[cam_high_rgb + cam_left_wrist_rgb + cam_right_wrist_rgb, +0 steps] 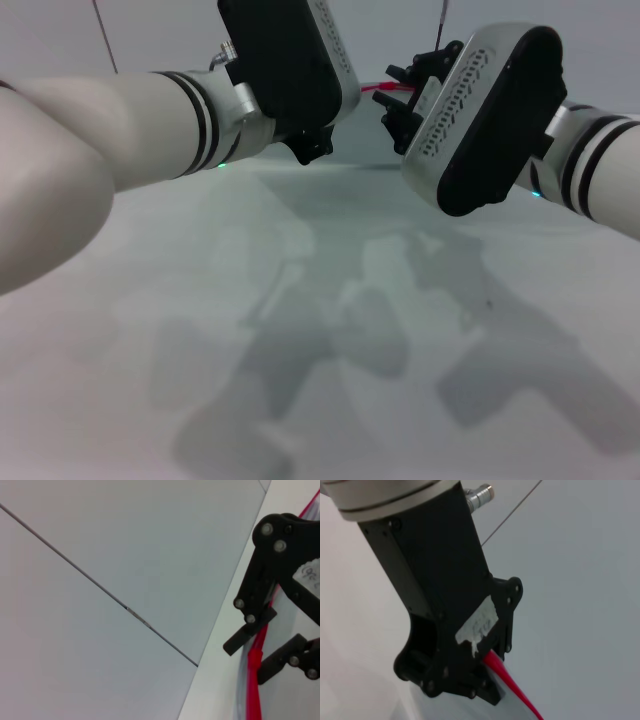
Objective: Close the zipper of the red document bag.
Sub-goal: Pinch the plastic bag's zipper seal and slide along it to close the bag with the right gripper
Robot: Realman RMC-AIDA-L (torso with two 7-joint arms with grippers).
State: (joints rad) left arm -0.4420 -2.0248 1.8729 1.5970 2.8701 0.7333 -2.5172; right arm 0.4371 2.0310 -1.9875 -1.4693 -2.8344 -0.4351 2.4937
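Both our hands work at the far surface edge. Right hand [257, 647] spread around the zipper [254, 690]; left hand [470, 680] pinching the red document bag [517, 707] edge. Closing looks underway, extent hidden.

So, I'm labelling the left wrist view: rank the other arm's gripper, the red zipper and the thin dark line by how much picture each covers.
1. Right gripper, largest, though nearness inflates it.
2. Zipper.
3. Thin dark line: longest, but hair-thin; unsure against the zipper.
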